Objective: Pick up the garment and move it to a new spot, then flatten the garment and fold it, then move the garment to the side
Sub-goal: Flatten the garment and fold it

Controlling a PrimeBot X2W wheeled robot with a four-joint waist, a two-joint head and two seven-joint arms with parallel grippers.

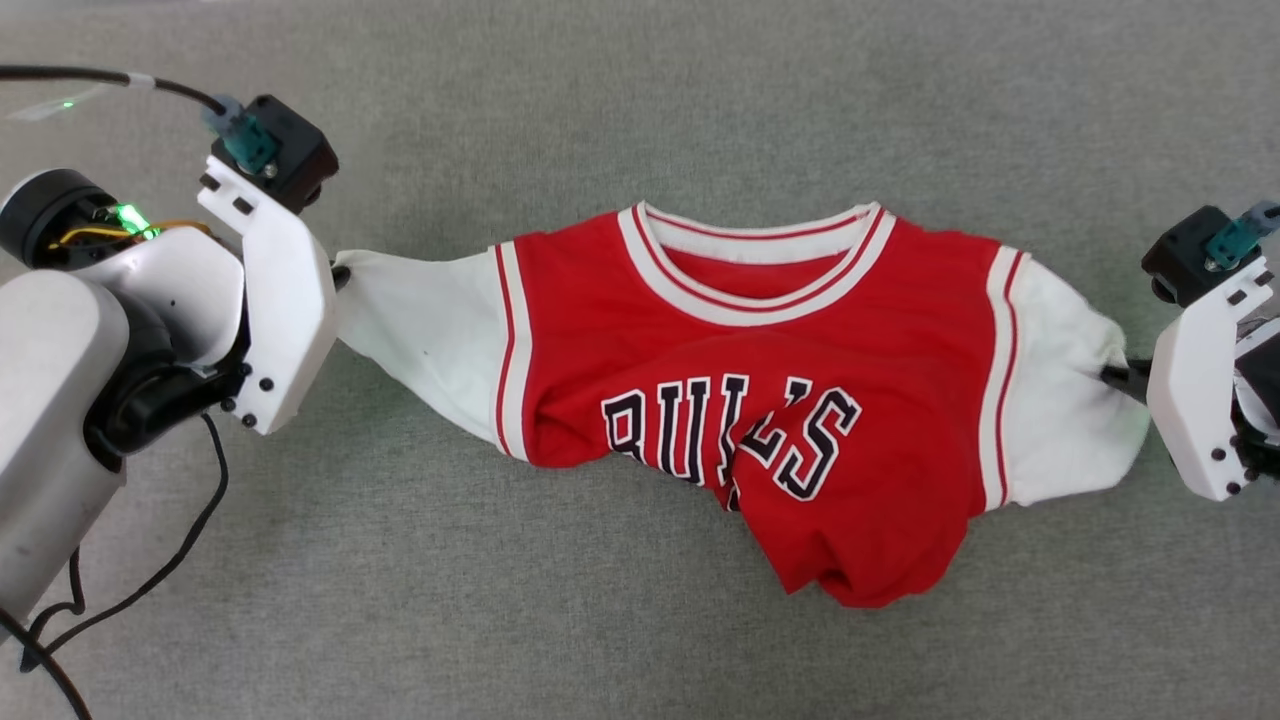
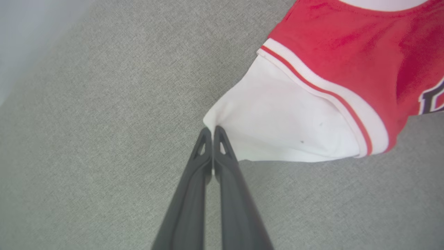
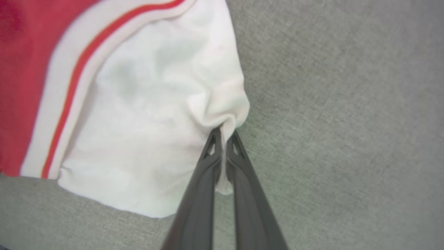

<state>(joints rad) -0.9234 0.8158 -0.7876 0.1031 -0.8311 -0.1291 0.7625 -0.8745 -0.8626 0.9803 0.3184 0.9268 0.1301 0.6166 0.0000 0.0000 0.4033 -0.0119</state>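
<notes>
Shows red Bulls jersey (image 1: 760, 400) stretched across frame centre on grey surface (image 1: 640, 100), front up, hem bunched lower right. Pinches white sleeve tip at frame left with fully closed left gripper (image 2: 212, 131). Clamps opposite sleeve edge at frame right with closed right gripper (image 3: 224, 134).

The Bulls jersey (image 1: 800, 330) spans the middle of the grey fabric surface (image 1: 640, 100), which lies bare and passable toward 12 and 6 o'clock of it. At 9 o'clock the left gripper (image 1: 342, 273) and its pale forearm (image 1: 60, 420) block the way, at 3 o'clock the right gripper (image 1: 1118, 376), each clamped on one end of the jersey; a black cable (image 1: 225, 478) trails at 8 o'clock.
</notes>
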